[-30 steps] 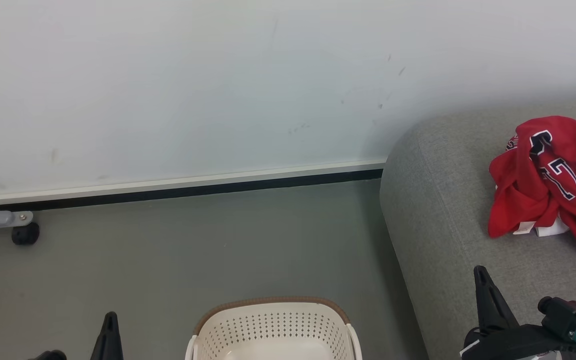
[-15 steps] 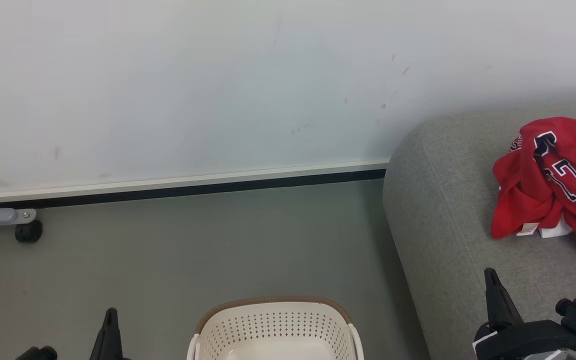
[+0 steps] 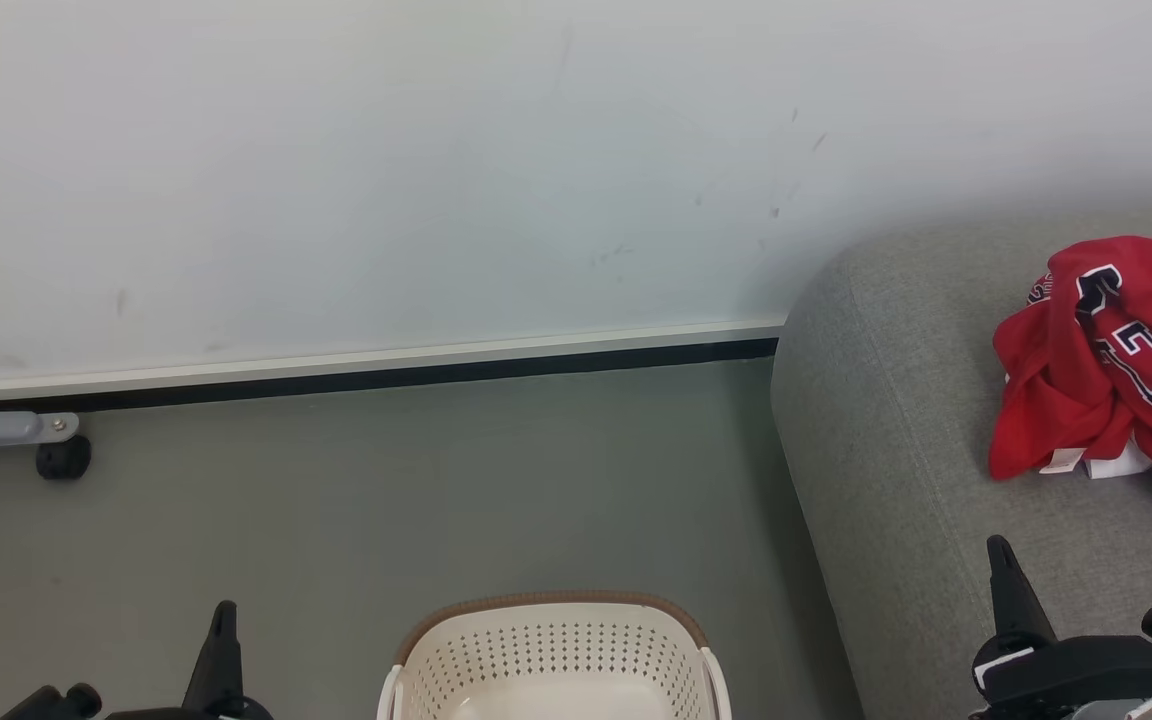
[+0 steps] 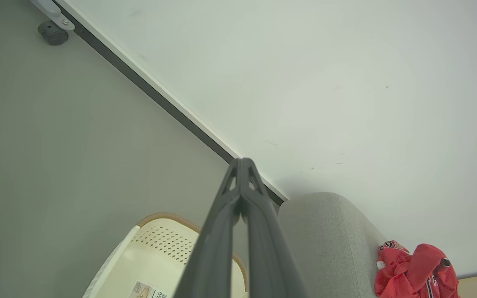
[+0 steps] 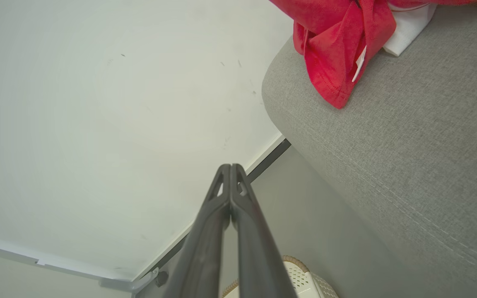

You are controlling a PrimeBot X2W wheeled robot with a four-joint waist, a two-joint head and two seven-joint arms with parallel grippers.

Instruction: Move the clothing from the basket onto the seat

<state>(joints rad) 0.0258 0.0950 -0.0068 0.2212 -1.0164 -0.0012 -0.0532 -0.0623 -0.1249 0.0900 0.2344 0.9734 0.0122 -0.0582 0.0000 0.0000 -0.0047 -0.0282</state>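
Clothing (image 3: 1106, 370) sits bunched near the rounded end of the seat (image 3: 896, 450) while your left gripper (image 4: 242, 163) and right gripper (image 5: 230, 167) are both closed on nothing, so watch for a garment missed in the hidden near half of the basket (image 3: 551, 645).

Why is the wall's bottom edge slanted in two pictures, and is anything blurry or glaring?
Head view: soft even light, no glare, the clothing sharp, a faint shadow beside the seat. Left wrist view: the camera is tilted, so the skirting board runs diagonally; the left gripper blurs near the lens. Right wrist view: same tilt; the right gripper blurs low down, the seat's stitching is crisp.
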